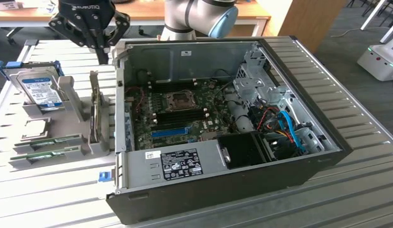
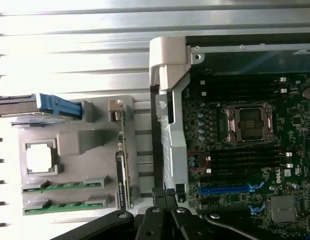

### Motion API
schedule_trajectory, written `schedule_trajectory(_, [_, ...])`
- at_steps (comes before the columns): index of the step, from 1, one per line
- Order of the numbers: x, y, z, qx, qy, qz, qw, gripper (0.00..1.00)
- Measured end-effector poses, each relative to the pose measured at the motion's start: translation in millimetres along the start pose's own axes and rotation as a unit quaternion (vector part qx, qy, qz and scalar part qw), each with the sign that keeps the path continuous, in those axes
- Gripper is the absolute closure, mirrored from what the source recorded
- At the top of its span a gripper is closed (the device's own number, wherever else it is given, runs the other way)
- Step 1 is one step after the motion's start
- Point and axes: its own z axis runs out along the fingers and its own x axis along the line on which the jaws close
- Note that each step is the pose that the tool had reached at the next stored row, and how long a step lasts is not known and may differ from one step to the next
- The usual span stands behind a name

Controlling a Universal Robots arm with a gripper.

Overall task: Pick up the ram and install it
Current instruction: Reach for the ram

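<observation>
Two green ram sticks [image 1: 48, 141] [image 1: 43, 154] lie side by side in the near slots of a grey holder [image 1: 57, 161] on the table, at the exterior view's left. The wrist view shows them as green strips [image 2: 64, 186] [image 2: 64, 205]. My gripper [image 1: 103, 56] hangs shut and holds nothing, high above the table behind the holder, close to the open computer case's [image 1: 124, 156] far corner. In the wrist view its fingertips [image 2: 165, 192] meet over the case's edge. Black memory slots [image 1: 177, 114] [image 2: 245, 160] sit on the motherboard beside the processor socket [image 1: 181, 99].
The holder also carries a silver hard drive with a blue label [image 1: 41, 90], a square processor chip [image 1: 35, 127] and an upright card [image 1: 95, 111]. A blue slot [image 1: 168, 132] lies on the motherboard. The robot's base [image 1: 190, 19] stands behind the case.
</observation>
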Motion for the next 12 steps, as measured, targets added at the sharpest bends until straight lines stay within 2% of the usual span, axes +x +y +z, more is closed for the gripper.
schedule_trajectory(12, [26.8,-2.1,0.6,0.0,0.0,0.0,1.0,0.89])
